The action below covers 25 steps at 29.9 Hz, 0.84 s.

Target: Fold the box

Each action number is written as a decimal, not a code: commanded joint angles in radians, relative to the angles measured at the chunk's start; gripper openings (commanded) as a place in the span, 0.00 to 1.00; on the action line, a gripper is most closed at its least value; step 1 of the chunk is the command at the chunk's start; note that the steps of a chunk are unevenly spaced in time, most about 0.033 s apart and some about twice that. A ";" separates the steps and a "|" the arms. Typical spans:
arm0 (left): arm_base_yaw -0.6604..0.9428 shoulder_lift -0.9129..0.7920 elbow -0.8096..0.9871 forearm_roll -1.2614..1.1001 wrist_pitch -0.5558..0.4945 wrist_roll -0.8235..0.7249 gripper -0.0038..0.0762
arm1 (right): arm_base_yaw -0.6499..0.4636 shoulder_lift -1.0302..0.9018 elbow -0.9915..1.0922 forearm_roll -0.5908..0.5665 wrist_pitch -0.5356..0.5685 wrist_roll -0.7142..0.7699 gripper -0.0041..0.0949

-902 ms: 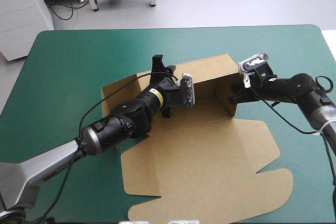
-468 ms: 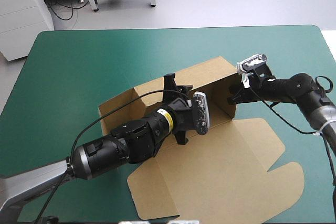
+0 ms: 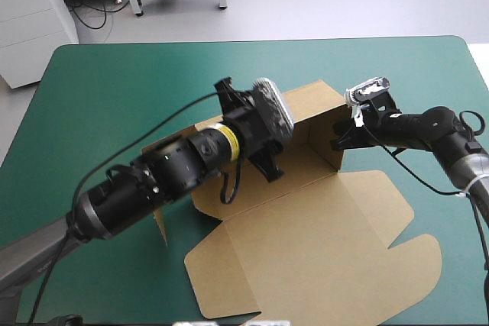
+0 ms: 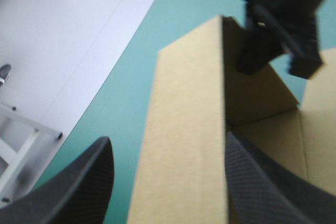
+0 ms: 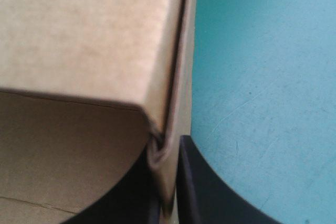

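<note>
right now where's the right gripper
In the high view the right gripper sits right of centre, shut on the raised right end wall of the box.

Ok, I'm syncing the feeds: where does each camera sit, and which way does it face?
High view: above and behind the robot, looking down on the teal-green table and the box; both arms show.
Left wrist view: above the left gripper, looking along the box's far wall; its open fingers show.
Right wrist view: above the right gripper, shut on the box's side wall.
Shared: the left wrist view also shows the right gripper on that wall.
</note>
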 commanded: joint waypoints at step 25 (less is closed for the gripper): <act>1.098 0.010 -0.234 -0.668 0.384 0.133 0.60 | 0.004 -0.038 -0.041 0.054 -0.036 0.029 0.02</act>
